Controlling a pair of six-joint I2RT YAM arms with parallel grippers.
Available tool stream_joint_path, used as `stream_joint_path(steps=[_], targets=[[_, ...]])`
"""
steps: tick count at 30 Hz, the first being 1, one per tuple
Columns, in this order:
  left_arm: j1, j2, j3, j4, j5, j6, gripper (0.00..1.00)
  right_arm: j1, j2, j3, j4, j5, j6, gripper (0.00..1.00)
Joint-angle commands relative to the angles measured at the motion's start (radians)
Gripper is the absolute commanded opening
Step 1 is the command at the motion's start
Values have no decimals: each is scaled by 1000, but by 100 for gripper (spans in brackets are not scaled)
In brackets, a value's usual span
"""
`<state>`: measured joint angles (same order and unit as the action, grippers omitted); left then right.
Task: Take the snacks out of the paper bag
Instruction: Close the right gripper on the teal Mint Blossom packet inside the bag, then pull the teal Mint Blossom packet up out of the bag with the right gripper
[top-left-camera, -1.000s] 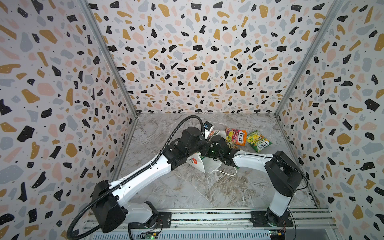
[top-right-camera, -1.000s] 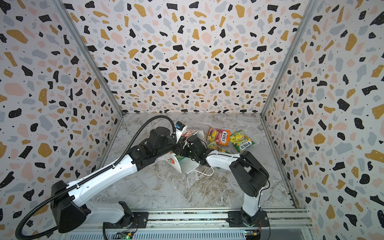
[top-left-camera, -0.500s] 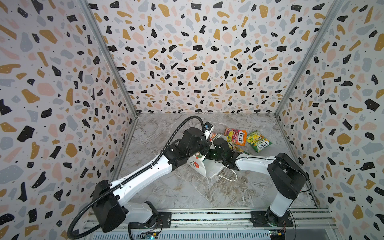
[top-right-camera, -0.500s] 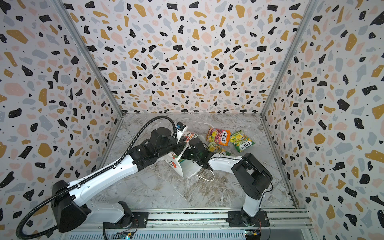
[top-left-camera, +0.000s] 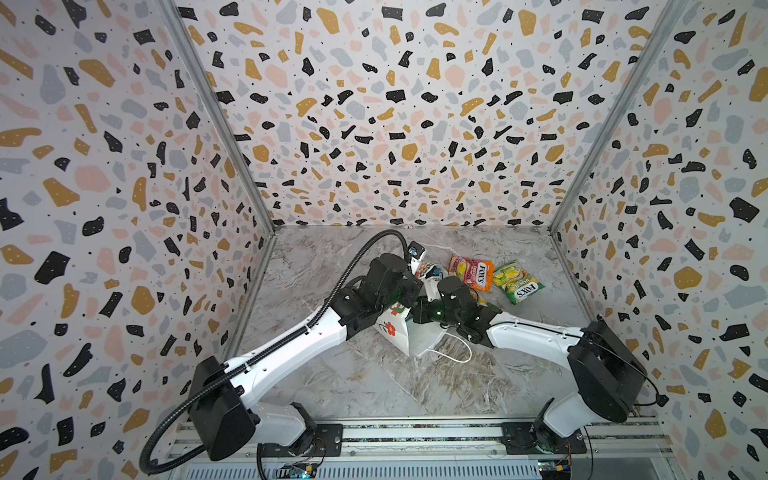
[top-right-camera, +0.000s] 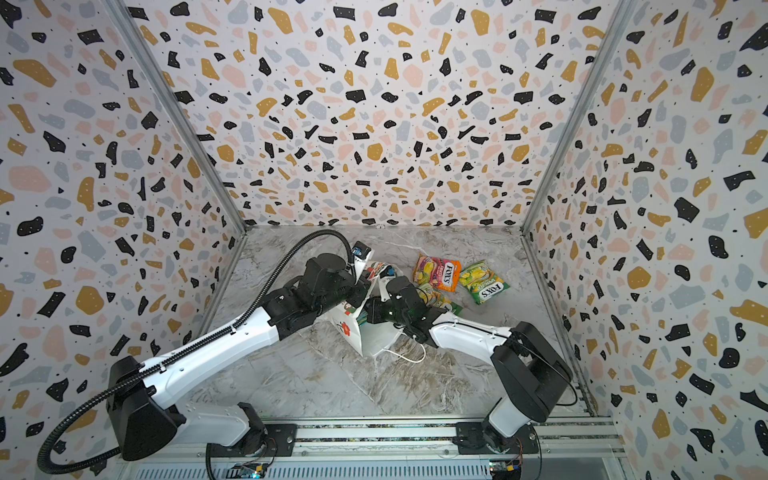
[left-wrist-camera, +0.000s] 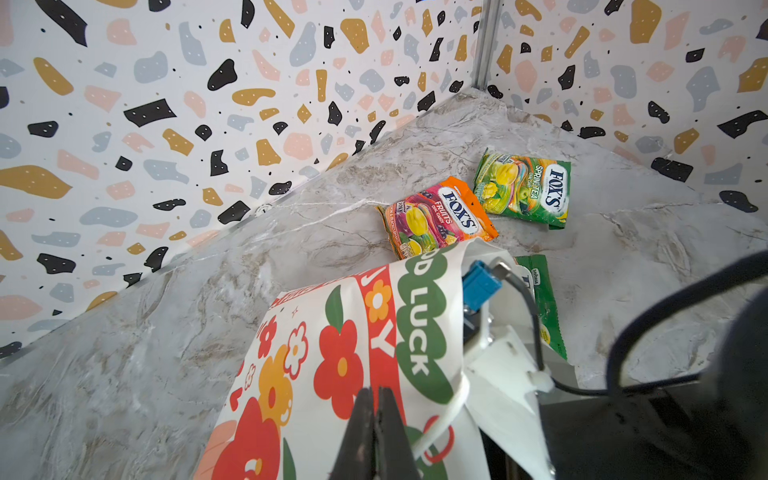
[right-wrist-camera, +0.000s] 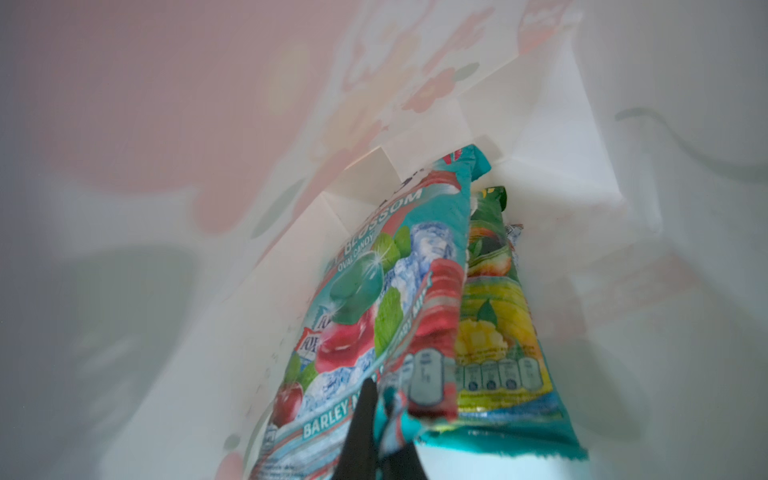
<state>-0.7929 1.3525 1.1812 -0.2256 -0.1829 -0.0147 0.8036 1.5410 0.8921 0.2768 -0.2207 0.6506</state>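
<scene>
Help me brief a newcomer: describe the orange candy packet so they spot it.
Find the marble tabletop, then the flowered paper bag on it. Just beyond the bag lies the orange-pink Fruits packet, the only orange one, beside the green Spring Tea packet.

We see a grey marble-patterned tabletop (top-left-camera: 365, 386) enclosed on three sides by white wall panels (top-left-camera: 395, 124) speckled with black, ochre, pink and grey terrazzo shapes. Silvery metal corner strips (top-left-camera: 216, 120) run up where the panels meet. Along the near edge lies a ribbed aluminium rail (top-left-camera: 415, 434).
</scene>
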Motion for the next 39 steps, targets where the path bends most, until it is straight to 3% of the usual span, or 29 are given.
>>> stream_joint_path(steps=[1,31,39], targets=[[1,8,37,-18,-29,2,0,10,-87,0,-44,-14,-89,0],[-3,14,39,-26,-52,5,0,9,-456,31,-375,-12,-366,0],[-4,17,40,-27,-50,6,0,-1,-593,42,-472,120,-441,0]])
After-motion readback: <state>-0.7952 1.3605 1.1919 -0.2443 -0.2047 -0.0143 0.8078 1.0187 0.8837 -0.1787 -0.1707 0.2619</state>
